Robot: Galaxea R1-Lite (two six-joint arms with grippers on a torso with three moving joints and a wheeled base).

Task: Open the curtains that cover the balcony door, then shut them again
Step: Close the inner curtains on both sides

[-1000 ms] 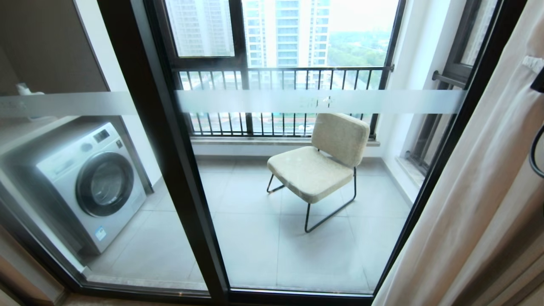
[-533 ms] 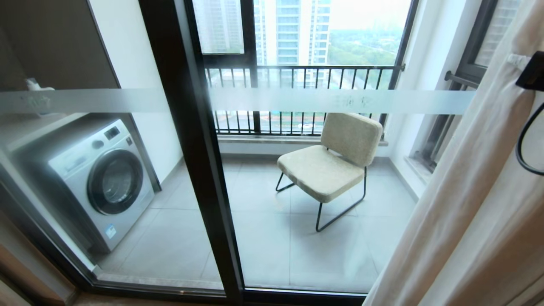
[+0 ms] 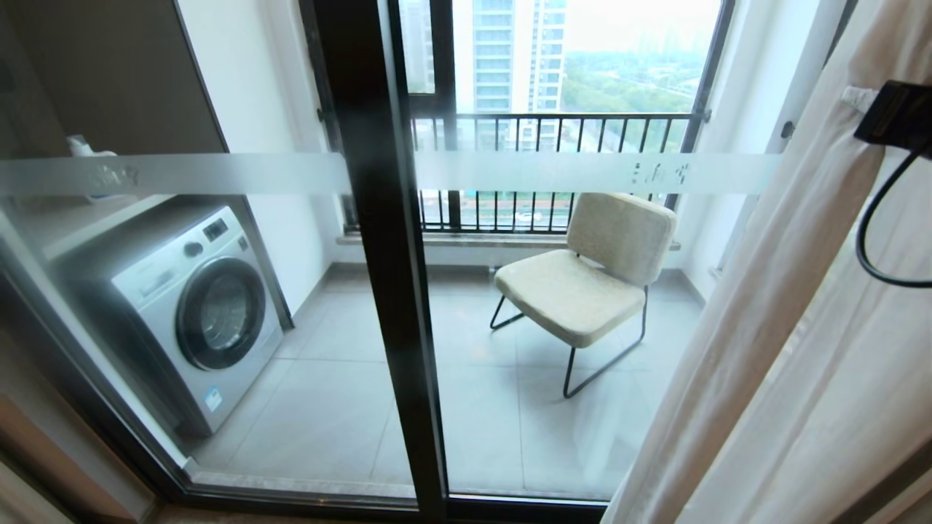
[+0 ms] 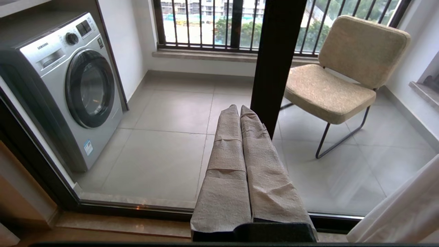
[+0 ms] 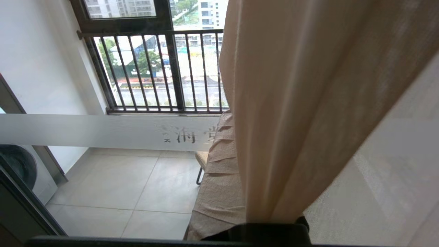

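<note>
The curtains hang as pale beige pleated fabric along the right side of the head view, over the right edge of the balcony door, whose glass carries a frosted band. My right gripper is high at the right, shut on the curtain's leading edge. In the right wrist view the curtains run out from between the jaws, hiding one finger; the other taped finger shows beside them. My left gripper is shut and empty, held low before the door.
Behind the glass stand a washing machine at the left and a beige chair on black legs. A barred window closes the balcony. A white sheer hangs beside the curtain. A black cable loops below my right wrist.
The whole head view has shifted, so the camera has moved. My right gripper has come further into view with the curtain edge, which now reaches further left across the right pane.
</note>
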